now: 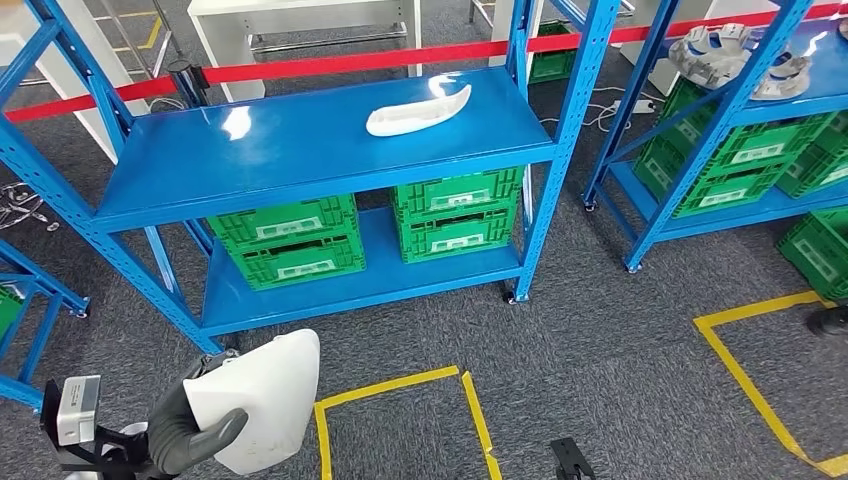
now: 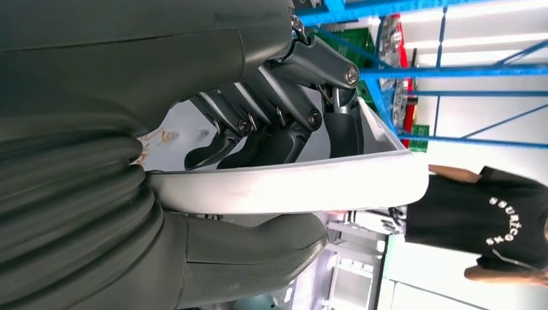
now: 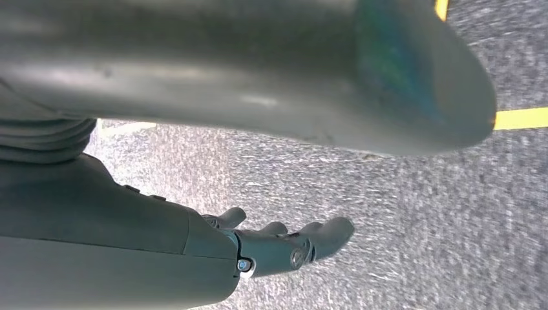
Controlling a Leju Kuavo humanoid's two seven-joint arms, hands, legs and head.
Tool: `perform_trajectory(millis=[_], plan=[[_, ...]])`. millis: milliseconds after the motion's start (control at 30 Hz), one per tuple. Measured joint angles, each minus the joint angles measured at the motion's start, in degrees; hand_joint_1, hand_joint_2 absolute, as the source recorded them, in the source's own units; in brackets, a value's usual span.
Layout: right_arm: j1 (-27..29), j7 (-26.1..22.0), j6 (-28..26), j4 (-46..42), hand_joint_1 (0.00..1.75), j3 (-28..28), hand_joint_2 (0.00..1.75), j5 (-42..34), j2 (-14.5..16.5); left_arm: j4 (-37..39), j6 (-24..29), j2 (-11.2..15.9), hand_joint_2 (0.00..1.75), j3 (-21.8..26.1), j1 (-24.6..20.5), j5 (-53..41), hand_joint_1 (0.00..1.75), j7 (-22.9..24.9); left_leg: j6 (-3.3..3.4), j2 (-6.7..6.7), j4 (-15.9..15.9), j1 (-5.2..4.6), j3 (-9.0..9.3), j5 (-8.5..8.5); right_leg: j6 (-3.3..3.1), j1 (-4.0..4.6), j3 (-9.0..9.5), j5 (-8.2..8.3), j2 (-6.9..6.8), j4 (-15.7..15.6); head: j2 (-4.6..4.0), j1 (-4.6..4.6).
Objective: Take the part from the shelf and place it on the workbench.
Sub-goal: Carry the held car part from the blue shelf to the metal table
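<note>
Head view: my left hand (image 1: 195,430) sits low at the bottom left, thumb and fingers wrapped on a white curved part (image 1: 265,400), held over grey carpet near yellow floor tape (image 1: 400,400). Ahead is the blue shelf (image 1: 300,140) w/ a second white part (image 1: 418,112) lying on its top deck, green crates (image 1: 290,240) below. White tables visible behind the shelf, past the red tape.

Left wrist view: the fingers (image 2: 258,129) curl inside the part's (image 2: 291,187) hollow, the thick thumb (image 2: 258,248) presses its outer wall, so it's pinched across the rim. A person in a black shirt (image 2: 478,219) stands beyond (well apart from the part).

Right wrist view: my right hand (image 3: 284,242) hangs over carpet, fingers loosely curled together, holding nothing.

Progress, my judgement: the pick looks done, since the part is off the shelf and in the left hand. Left to do: get to the workbench & set it down. About halfway, I'd say.
</note>
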Motion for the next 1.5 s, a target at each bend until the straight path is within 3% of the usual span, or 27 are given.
perform_trajectory(millis=[67,133,167,200,233,267,300,367,433,500,533,633,667,733,800,867,933,1000,1033,1100,1167,1200,1267,1333,1400,1433,1500], plan=[[-0.1,0.4,0.3,0.0,0.00,0.0,0.00,0.7,0.4,-0.6,0.3,1.0,1.75,0.0,0.8,0.1,1.75,-0.1,-0.77,-0.22,3.7,0.26,-1.25,-4.82,-0.69,-0.20,-1.51,1.60,-0.20,-0.3,0.00,-0.35],[0.0,0.5,0.8,0.0,0.00,0.2,0.00,1.4,0.6,-1.2,1.0,1.8,1.75,0.0,1.3,0.2,1.75,-0.2,-1.38,-0.29,10.3,0.50,-2.23,-10.51,-0.84,-0.21,-3.33,3.13,-0.27,-0.3,0.00,-0.67],[0.0,0.5,1.0,0.0,0.00,0.3,0.00,1.7,0.7,-1.5,1.4,2.0,1.75,0.1,1.6,0.3,1.75,-0.3,-1.57,-0.29,13.0,0.60,-2.17,-11.52,-0.79,-0.21,-4.26,3.88,-0.35,-0.2,0.00,-0.71],[0.0,0.3,1.3,0.0,0.00,0.5,0.00,2.0,0.7,-1.7,2.0,2.3,1.75,0.1,1.9,0.4,1.75,-0.5,-1.65,-0.29,14.4,0.68,-1.50,-11.06,-0.72,-0.21,-5.20,4.63,-0.42,-0.1,0.00,-0.73],[0.0,0.0,1.7,0.0,0.00,0.8,0.00,2.5,0.7,-2.1,2.6,2.7,1.75,0.4,2.4,0.6,1.75,-0.8,-1.64,-0.29,14.1,0.74,0.01,-9.52,-0.62,-0.21,-6.15,5.36,-0.46,0.0,0.00,-0.74],[0.0,-0.4,2.2,0.0,0.00,1.0,0.00,3.0,0.7,-2.6,3.4,3.2,1.75,0.8,3.0,0.7,1.75,-1.2,-1.50,-0.30,11.8,0.77,2.46,-7.91,-0.47,-0.21,-7.02,6.08,-0.44,0.0,0.00,-0.75],[0.0,-0.9,2.5,0.0,0.00,1.4,0.00,3.4,0.7,-3.2,4.2,3.8,1.75,1.4,3.5,0.8,1.75,-1.6,-1.22,-0.34,7.9,0.75,5.73,-7.50,-0.26,-0.20,-7.76,6.77,-0.40,0.1,0.00,-0.74],[-0.1,-1.9,3.1,0.0,0.00,2.0,0.00,4.2,0.7,-4.7,5.4,4.5,1.75,3.0,4.7,0.7,1.75,-2.2,-0.49,-0.41,-0.2,0.46,11.49,-8.85,0.34,-0.17,-8.39,7.98,-0.36,0.1,0.00,-0.64],[-0.4,-2.6,4.0,0.0,0.00,2.6,0.00,4.8,0.7,-6.3,6.3,4.6,1.75,4.8,6.5,-0.3,1.75,-2.3,0.41,-0.39,-3.3,0.04,13.02,-9.64,1.18,-0.31,-8.24,9.21,-0.35,-0.4,0.00,-0.72],[-0.8,-2.7,5.0,0.0,0.00,3.3,0.00,5.3,0.6,-8.1,7.1,3.8,1.75,6.9,8.4,-1.9,1.75,-1.7,1.54,-0.15,-3.4,0.08,11.92,-8.25,1.97,-0.50,-8.55,9.28,-0.19,-0.5,0.00,-1.07],[-1.0,-2.6,5.4,0.0,0.00,3.5,0.00,5.3,0.6,-8.7,7.2,3.1,1.75,7.7,9.0,-2.7,1.75,-1.1,2.09,-0.06,-3.6,0.16,11.12,-7.39,2.26,-0.50,-9.09,7.60,-0.10,0.5,0.00,-1.02],[-1.6,-2.3,5.8,0.0,0.00,3.8,0.00,4.0,0.7,-9.3,7.2,0.5,1.75,9.0,9.1,-4.0,1.75,1.0,2.89,-0.08,-3.5,0.12,8.17,-4.75,2.76,-0.43,-11.51,-1.43,0.02,10.2,0.00,-0.57],[-1.8,-2.2,5.8,0.0,0.00,3.8,0.00,3.5,0.7,-9.0,7.0,-0.4,1.75,9.2,8.9,-4.2,1.75,1.6,2.91,-0.10,-3.3,0.05,7.15,-3.95,2.83,-0.37,-11.91,-2.84,0.03,13.6,0.00,-0.50],[-2.0,-2.2,5.8,0.0,0.00,3.8,0.00,2.6,0.7,-8.3,6.5,-1.8,1.75,9.5,8.1,-4.4,1.75,2.4,2.80,-0.08,-2.7,-0.04,4.93,-2.55,2.74,-0.21,-10.32,-1.54,0.03,15.8,0.00,-0.43],[-1.9,-2.4,5.8,0.0,0.00,3.6,0.00,1.7,0.7,-7.5,5.8,-3.0,1.75,9.9,7.4,-4.4,1.75,2.8,2.48,-0.04,-1.8,-0.06,2.82,-1.46,2.30,-0.05,-4.63,0.57,0.02,9.9,0.00,-0.31],[-1.7,-2.7,5.8,0.0,0.00,3.1,0.00,0.8,0.7,-6.7,5.2,-3.8,1.75,10.2,6.7,-4.3,1.75,3.1,1.97,0.07,-1.0,-0.17,1.49,-0.64,1.62,0.24,0.87,-0.43,0.04,1.9,0.00,-0.17],[-1.4,-3.0,5.9,0.0,0.00,2.6,0.00,0.3,0.7,-5.9,4.7,-4.6,1.75,10.4,6.0,-4.3,1.75,3.4,1.32,0.15,-1.0,-0.15,1.11,0.26,0.89,0.53,2.15,-1.41,0.04,-1.0,0.00,-0.07],[-1.0,-3.4,5.9,0.0,0.00,2.2,0.00,0.0,0.8,-5.0,4.4,-5.2,1.75,10.4,5.4,-4.2,1.75,3.6,0.62,0.07,-1.3,-0.10,0.77,0.98,0.05,0.41,1.27,-0.21,-0.13,-1.3,0.00,-0.03],[-0.9,-3.6,6.0,0.0,0.00,2.1,0.00,-0.1,0.8,-4.6,4.2,-5.5,1.75,10.5,5.2,-4.2,1.75,3.7,0.28,-0.05,-0.7,-0.04,0.23,-0.12,-0.42,0.27,0.64,0.69,-0.22,-1.6,0.00,-0.10],[-0.8,-4.1,6.4,0.0,0.00,1.8,0.00,-0.1,0.9,-3.9,3.8,-5.8,1.75,10.6,4.7,-4.2,1.75,3.9,-0.38,-0.30,3.7,0.27,-1.27,-5.31,-0.95,0.02,-1.02,2.53,-0.33,-2.0,0.00,-0.49],[-0.8,-4.6,6.8,0.0,0.00,1.7,0.00,0.0,0.9,-3.3,3.6,-6.2,1.75,10.7,4.2,-4.1,1.75,4.1,-1.00,-0.34,10.8,0.63,-2.42,-10.34,-0.93,-0.01,-2.82,4.11,-0.34,-1.9,0.00,-0.81],[-0.8,-4.7,6.9,0.0,0.00,1.7,0.00,0.1,0.9,-3.0,3.5,-6.4,1.75,10.7,4.0,-4.0,1.75,4.1,-1.21,-0.33,13.4,0.77,-2.35,-10.99,-0.84,-0.01,-3.77,4.85,-0.37,-1.8,0.00,-0.86],[-1.0,-4.8,7.3,0.0,0.00,1.7,0.00,0.4,0.9,-2.5,3.3,-6.7,1.75,10.8,3.9,-3.9,1.75,4.2,-1.33,-0.33,13.2,0.97,0.47,-8.89,-0.55,-0.03,-5.71,6.27,-0.43,-1.6,0.00,-0.91],[-1.2,-4.7,7.6,0.0,0.00,1.7,0.00,0.5,0.9,-2.4,3.0,-7.0,1.75,10.9,3.7,-3.8,1.75,4.2,-1.06,-0.38,5.6,0.99,7.06,-7.48,-0.11,-0.01,-7.21,7.57,-0.43,-1.3,0.00,-0.92],[-1.4,-4.7,7.7,0.0,0.00,1.7,0.00,0.6,0.9,-2.4,2.8,-7.3,1.75,11.2,3.2,-3.5,1.75,4.2,-0.40,-0.54,-1.9,0.69,12.28,-8.79,0.55,0.03,-7.75,8.70,-0.43,-1.3,0.00,-0.78],[-1.5,-4.7,7.7,0.0,0.00,1.7,0.00,0.6,0.9,-2.3,2.8,-7.5,1.75,11.3,3.0,-3.4,1.75,4.1,0.11,-0.60,-3.7,0.45,13.19,-9.51,1.00,0.01,-7.80,9.21,-0.46,-1.5,0.00,-0.74],[-1.6,-4.7,7.8,0.0,0.00,1.7,0.00,0.6,0.9,-2.2,2.7,-7.8,1.75,11.6,2.8,-3.2,1.75,3.9,1.37,-0.51,-4.3,0.27,12.48,-8.83,1.98,-0.23,-7.91,9.94,-0.46,-2.0,0.00,-0.76]])
